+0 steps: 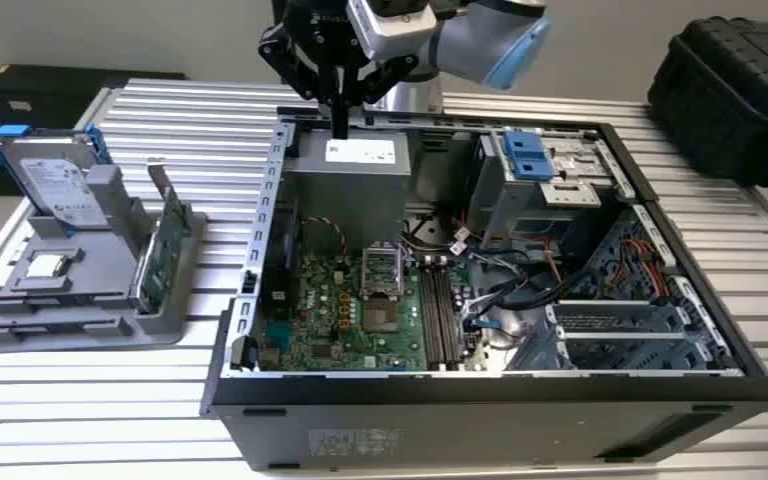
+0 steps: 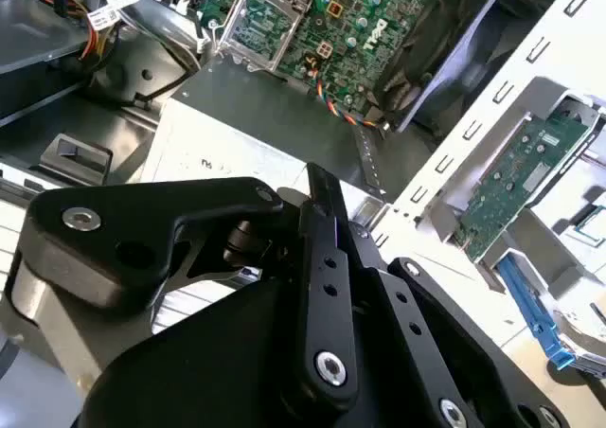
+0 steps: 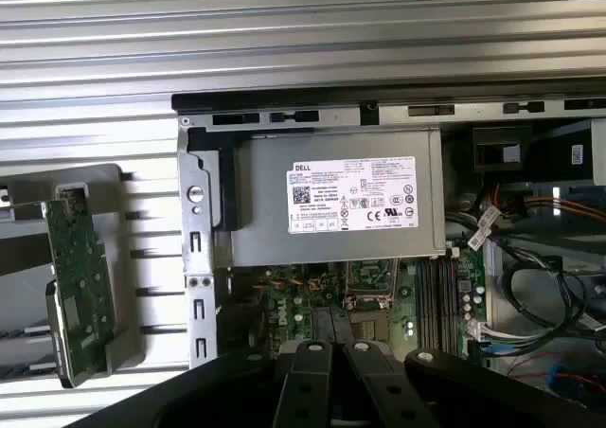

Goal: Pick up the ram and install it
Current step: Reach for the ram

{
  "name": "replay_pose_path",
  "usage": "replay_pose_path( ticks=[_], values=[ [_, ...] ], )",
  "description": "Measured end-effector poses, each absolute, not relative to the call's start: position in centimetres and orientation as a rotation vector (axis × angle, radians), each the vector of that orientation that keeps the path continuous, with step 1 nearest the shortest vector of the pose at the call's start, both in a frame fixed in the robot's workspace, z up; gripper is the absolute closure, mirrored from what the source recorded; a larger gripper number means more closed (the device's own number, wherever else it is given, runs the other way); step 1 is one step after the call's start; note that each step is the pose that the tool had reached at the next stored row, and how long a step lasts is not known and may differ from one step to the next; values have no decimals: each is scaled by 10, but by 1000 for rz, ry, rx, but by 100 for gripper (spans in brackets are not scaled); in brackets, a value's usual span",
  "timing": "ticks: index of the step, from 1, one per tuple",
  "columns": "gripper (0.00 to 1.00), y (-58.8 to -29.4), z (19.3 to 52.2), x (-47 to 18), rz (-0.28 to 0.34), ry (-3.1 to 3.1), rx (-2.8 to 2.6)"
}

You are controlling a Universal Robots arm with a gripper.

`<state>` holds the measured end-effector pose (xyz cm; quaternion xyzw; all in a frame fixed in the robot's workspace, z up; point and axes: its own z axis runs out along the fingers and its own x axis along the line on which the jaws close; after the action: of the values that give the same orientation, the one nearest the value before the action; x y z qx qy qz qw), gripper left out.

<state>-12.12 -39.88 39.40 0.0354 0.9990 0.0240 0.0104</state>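
My gripper (image 1: 341, 122) hangs over the back edge of the open computer case (image 1: 491, 385), above the grey power supply (image 1: 348, 170). Its black fingers (image 2: 324, 258) are pressed together with no ram between them. Nothing pokes out past the fingertips, which point down in the exterior view. In the first wrist view the gripper (image 3: 331, 322) sits over the motherboard, next to the labelled power supply (image 3: 336, 210). The long memory slots (image 1: 438, 315) lie beside the processor socket (image 1: 381, 275), lower in the case.
On the exterior view's left, a grey holder (image 1: 77, 300) carries a silver hard drive in a blue frame (image 1: 53, 180) and an upright green circuit card (image 1: 157, 255). Cables and drive cages (image 1: 544, 170) crowd the case's right half. A black hard case (image 1: 738, 90) stands at the back right.
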Motion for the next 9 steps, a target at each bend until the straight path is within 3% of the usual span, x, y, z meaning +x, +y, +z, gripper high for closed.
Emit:
replay_pose_path(
  ticks=[9],
  values=[
    [100,-399,396,-121,75,3118,110]
  ],
)
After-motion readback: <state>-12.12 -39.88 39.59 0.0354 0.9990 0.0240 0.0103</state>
